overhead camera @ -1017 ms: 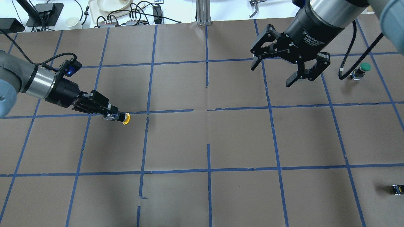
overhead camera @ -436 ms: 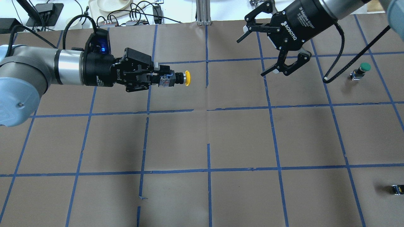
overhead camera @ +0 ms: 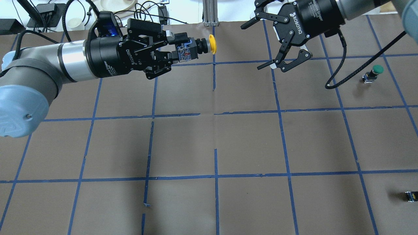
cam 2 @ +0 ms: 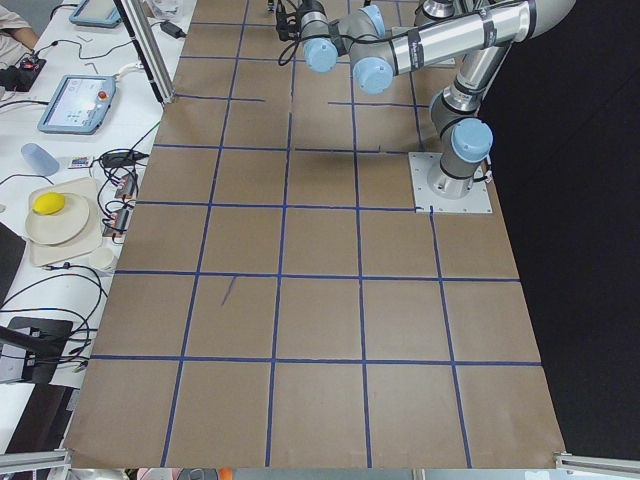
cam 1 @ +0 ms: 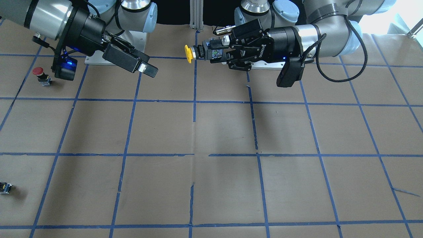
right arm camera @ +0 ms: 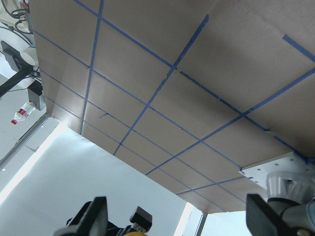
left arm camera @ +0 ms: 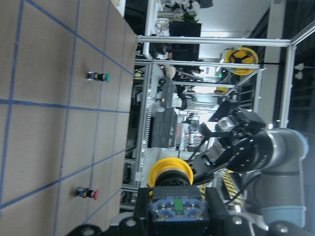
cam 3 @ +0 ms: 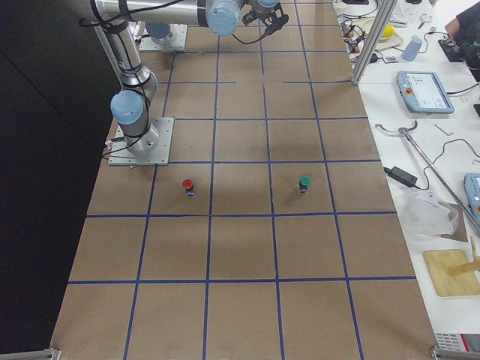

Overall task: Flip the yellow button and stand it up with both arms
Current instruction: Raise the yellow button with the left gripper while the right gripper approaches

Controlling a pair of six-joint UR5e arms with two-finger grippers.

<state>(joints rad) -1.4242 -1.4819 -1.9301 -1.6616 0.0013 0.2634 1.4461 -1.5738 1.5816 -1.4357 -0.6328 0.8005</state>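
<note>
My left gripper [overhead camera: 178,49] is shut on the black-and-silver body of the yellow button [overhead camera: 212,44]. It holds the button level, high above the table, near the back centre. The yellow cap points at my right gripper [overhead camera: 250,48]. That gripper is open and empty, with its jaws spread and facing the cap across a gap. In the front-facing view the button [cam 1: 188,53] sticks out of the left gripper [cam 1: 216,50] toward the right gripper [cam 1: 147,68]. The left wrist view shows the cap [left arm camera: 171,169] beyond the gripper [left arm camera: 177,211]. The right wrist view shows spread fingers [right arm camera: 96,216].
A green-capped button [overhead camera: 375,71] stands on the brown table at the right. A red-capped button [cam 1: 38,73] stands near the right arm's base. Its body shows at the right edge of the top view. An aluminium post [overhead camera: 209,13] stands at the back centre.
My left gripper carried the yellow button higher up and toward the back centre. My right gripper stayed open, turned, and moved left toward it.
</note>
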